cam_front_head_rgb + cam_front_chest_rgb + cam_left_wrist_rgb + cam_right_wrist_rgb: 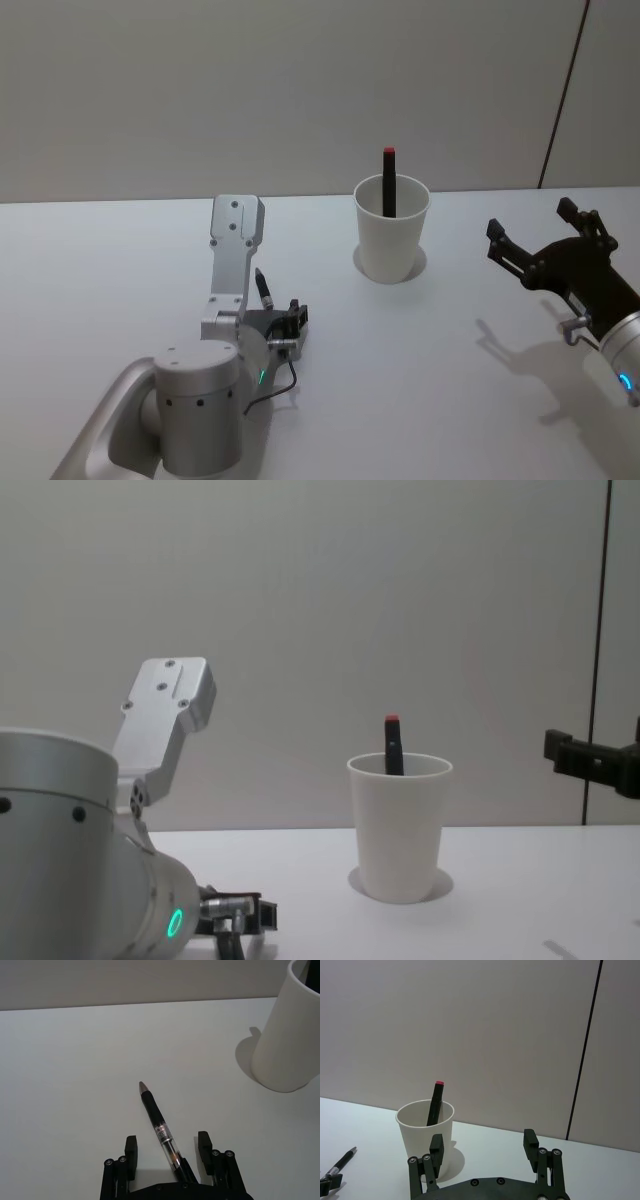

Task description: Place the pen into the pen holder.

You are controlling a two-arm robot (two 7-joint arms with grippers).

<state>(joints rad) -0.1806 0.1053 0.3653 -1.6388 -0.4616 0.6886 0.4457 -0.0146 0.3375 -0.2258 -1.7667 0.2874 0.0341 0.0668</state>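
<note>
Pen (156,1121) lies flat on bench (70,1070), off to the left of the pen holder (390,250) and apart from it, tip pointing away from the wrist. Left pincer (167,1143) is released and low, its jaws straddling the pen's clear rear barrel without touching it. Right pincer (531,220) is also released and hovers right of the pen holder (idle, by the look). A red-capped marker (388,178) stands inside the holder. Step judged: pre-grasp. Next: clench on the barrel, lift, turn the pen upright, lower it past the rim clear of the marker.
</note>
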